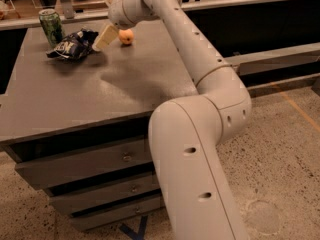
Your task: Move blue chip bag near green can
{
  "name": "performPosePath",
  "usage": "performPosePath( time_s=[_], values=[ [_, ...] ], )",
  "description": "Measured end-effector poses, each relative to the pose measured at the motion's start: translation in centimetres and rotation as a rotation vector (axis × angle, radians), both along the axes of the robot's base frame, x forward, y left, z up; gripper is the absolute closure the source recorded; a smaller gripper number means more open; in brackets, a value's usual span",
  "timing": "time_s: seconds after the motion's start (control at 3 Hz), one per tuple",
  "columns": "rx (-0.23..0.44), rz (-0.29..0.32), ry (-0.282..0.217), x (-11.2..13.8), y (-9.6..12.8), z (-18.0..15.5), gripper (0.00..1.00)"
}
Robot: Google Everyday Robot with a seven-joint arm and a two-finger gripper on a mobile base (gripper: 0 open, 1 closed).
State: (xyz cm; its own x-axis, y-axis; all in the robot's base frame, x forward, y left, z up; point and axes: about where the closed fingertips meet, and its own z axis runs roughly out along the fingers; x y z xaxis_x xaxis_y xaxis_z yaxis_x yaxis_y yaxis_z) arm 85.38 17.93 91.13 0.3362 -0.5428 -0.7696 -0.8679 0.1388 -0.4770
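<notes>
The blue chip bag lies crumpled on the far left part of the grey table. The green can stands upright just behind it to the left, a small gap away. My gripper hangs at the bag's right edge, low over the table, with its tip close to or touching the bag. The arm reaches in from the lower right across the table.
A small orange fruit sits on the table just right of the gripper. The table has drawers on its front. A speckled floor lies to the right, and a dark shelf and rail run behind the table.
</notes>
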Motion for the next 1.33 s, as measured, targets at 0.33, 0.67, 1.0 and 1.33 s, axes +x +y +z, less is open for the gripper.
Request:
performPosePath(
  time_s=[0.33,0.67,1.0,1.33],
  values=[
    [0.056,-0.066,-0.003,0.2,-4.2,2.1,0.00],
    [0.125,-0.146,-0.027,-0.3,-9.3,4.6,0.00],
    [0.145,-0.246,-0.034,-1.6,-14.6,5.2,0.00],
    [0.146,-0.246,-0.034,-1.6,-14.6,5.3,0.00]
  ],
)
